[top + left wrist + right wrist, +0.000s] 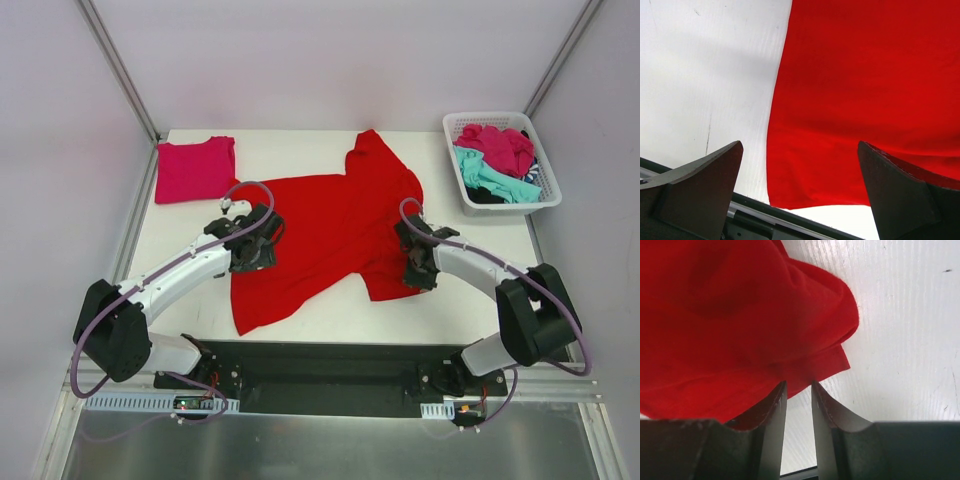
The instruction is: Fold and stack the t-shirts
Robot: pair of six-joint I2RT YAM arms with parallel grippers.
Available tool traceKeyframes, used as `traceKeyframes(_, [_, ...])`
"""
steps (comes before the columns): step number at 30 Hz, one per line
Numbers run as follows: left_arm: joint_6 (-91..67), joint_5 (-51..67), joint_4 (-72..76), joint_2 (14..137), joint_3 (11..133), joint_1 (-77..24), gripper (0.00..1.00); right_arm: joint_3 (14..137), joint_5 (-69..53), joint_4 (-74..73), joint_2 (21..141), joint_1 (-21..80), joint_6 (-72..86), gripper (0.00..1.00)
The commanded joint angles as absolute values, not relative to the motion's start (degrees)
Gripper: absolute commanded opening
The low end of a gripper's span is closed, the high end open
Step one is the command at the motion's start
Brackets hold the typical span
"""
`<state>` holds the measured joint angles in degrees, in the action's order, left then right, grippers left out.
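Red t-shirt (330, 225) lying spread on the white table (300, 150), between the two pincers. Its long axis runs diagonally: the hem corner points to the near side of the left pincer (268, 240), and the shoulder and one sleeve point to the far side of the right pincer (410, 255). The neckline cannot be made out.

Left pincer: jaws wide apart, holding nothing, poised over the shirt's left edge. In the left wrist view, red cloth (865, 100) lies ahead of and under the right finger and bare table under the left.

Right pincer (799, 385): jaws a narrow gap apart, with bare table showing between them. The tips meet the hem of a bunched sleeve (715, 315); no cloth is pinched there.

Beyond the left pincer, on the far-left corner, lies a folded magenta-pink shirt (195, 170). Beyond and right of the right pincer stands a white lattice basket (455, 125) holding crumpled magenta (500, 145), teal (485, 178) and dark (485, 196) shirts, partly hiding one another.
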<state>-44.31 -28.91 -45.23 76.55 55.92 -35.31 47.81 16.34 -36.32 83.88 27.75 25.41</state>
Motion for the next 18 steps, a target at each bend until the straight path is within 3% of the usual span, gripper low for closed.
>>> traceKeyframes(1, [-44.1,-29.2,-45.3,76.5,55.0,-35.9,0.99,47.4,18.5,-35.0,85.1,27.9,27.8,0.29])
traceKeyframes(18, [-44.1,-28.5,-44.6,76.8,55.0,-35.9,0.99,39.9,28.7,-37.8,65.0,26.2,38.8,0.33])
